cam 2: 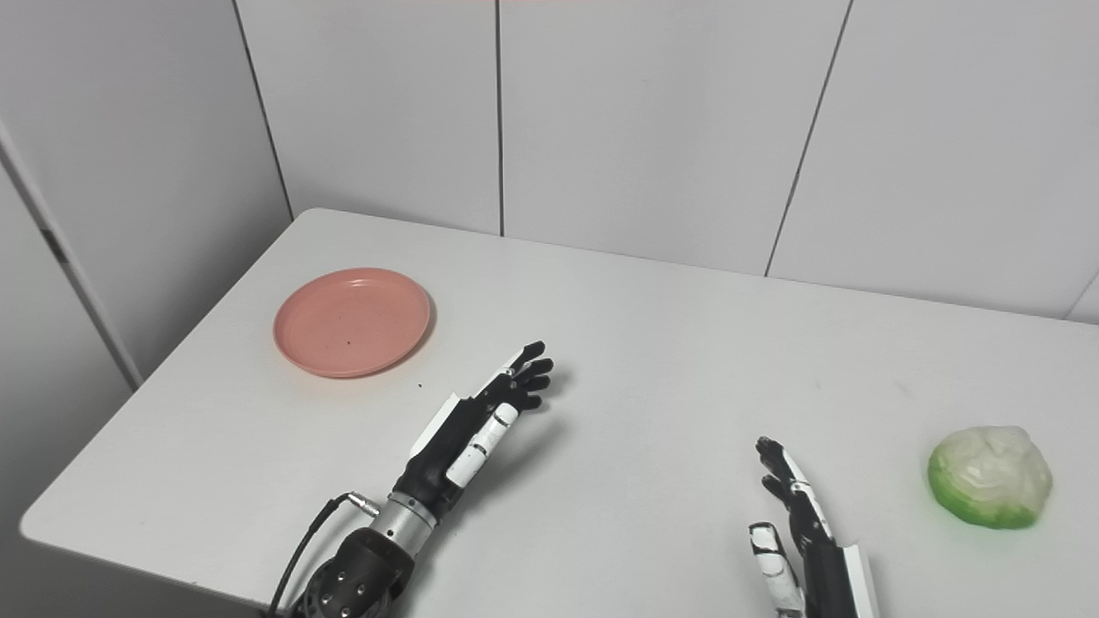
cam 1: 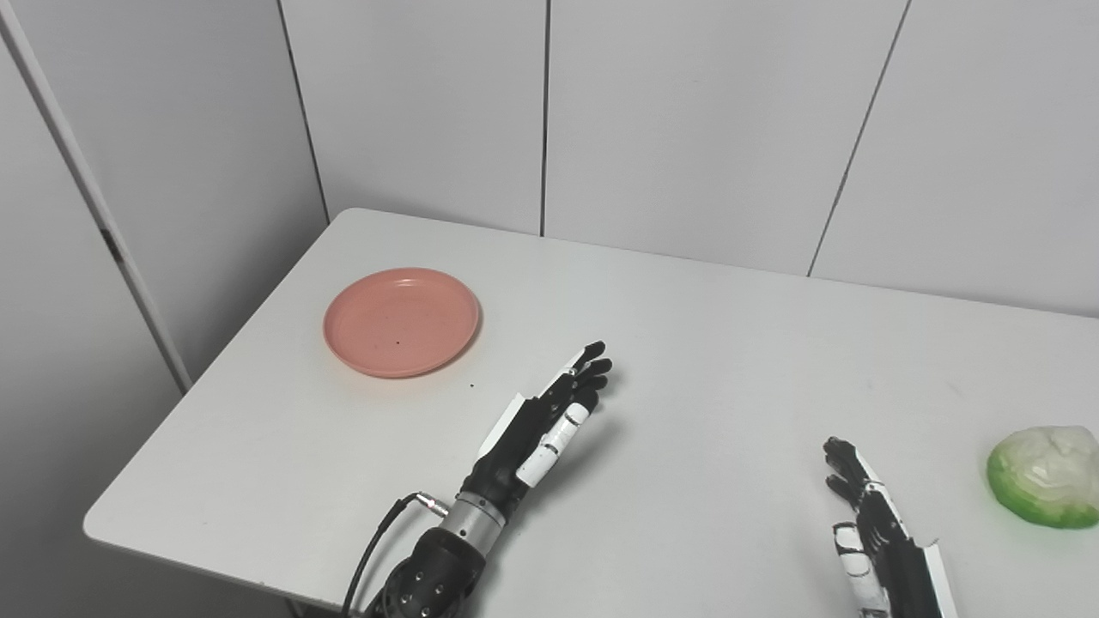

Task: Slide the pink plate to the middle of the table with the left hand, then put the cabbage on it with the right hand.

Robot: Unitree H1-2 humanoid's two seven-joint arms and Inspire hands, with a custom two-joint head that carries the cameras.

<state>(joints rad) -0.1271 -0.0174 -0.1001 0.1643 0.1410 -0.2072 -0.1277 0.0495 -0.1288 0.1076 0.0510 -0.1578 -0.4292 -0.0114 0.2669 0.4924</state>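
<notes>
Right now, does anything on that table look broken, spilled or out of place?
Nothing stands out. The pink plate sits flat and empty near the table's left side, with only a few tiny dark specks. The cabbage rests whole at the right. The left hand and right hand hold nothing.

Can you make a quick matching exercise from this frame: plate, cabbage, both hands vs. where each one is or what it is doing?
Column 1:
1. pink plate
2. cabbage
3. left hand
4. right hand

Column 2:
A. far right of the table, untouched
B. open, near the middle of the table, right of the plate
C. left part of the table, nothing on it
D. open, at the bottom edge, left of the cabbage

Pairs: 1-C, 2-A, 3-B, 4-D
</notes>
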